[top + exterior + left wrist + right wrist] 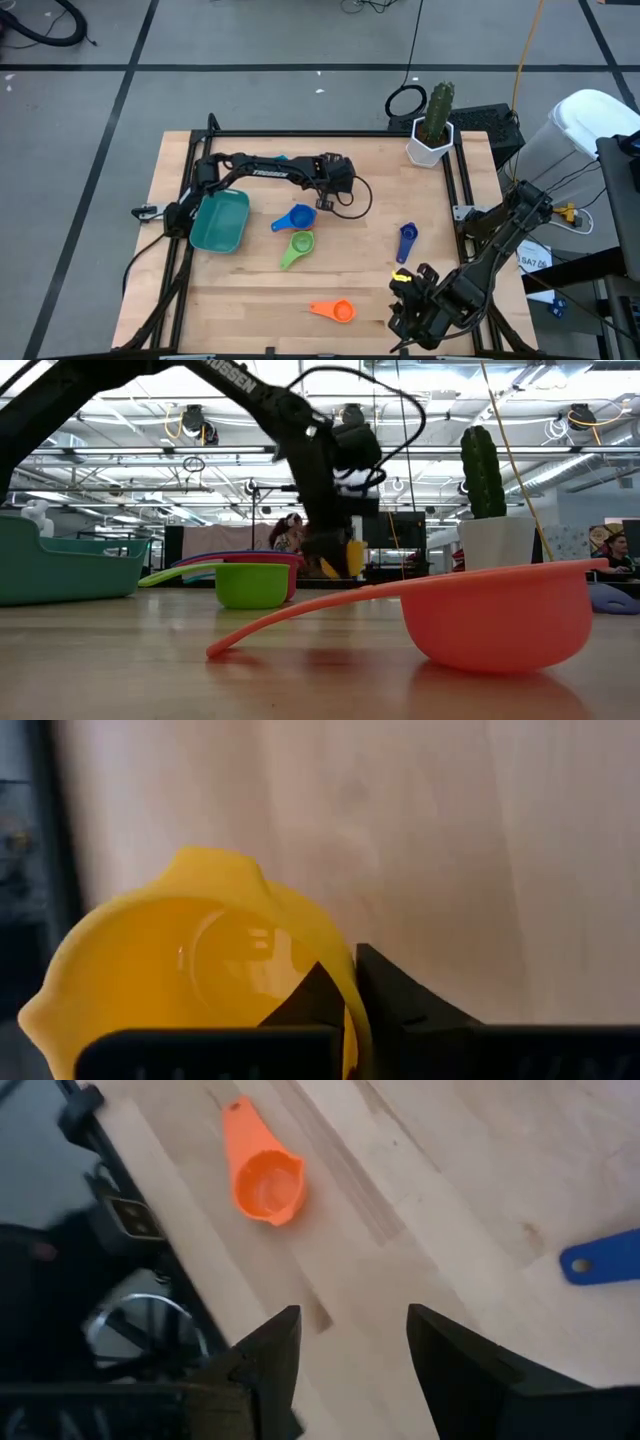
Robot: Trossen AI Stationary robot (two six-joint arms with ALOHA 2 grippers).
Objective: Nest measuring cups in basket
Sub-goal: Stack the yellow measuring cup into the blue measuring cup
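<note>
My left gripper [335, 178] hangs over the table's middle far part, shut on the yellow cup [200, 970], which the high view hides under the gripper. The teal basket [220, 222] stands on the table's left. A blue cup [295, 218] and a green cup [298, 245] lie right of it. The dark blue cup [406, 240] lies further right and the orange cup [335, 311] near the front edge. My right gripper [410, 300] is open above the near right part, touching nothing. My left gripper holds the yellow cup by its rim wall [345, 985], one finger inside the bowl [310, 995] and one outside [400, 1010]. The fingers come from above, pointing down. The cup sits upright, mouth up, and in the low view the yellow cup [350, 557] shows clear of the table.
A white pot with a cactus [432, 130] stands at the far right corner. The low view shows the orange cup [500, 615] close in front, the green cup [250, 585] behind it and the basket [60, 570] at the left. Bare wood lies between the cups.
</note>
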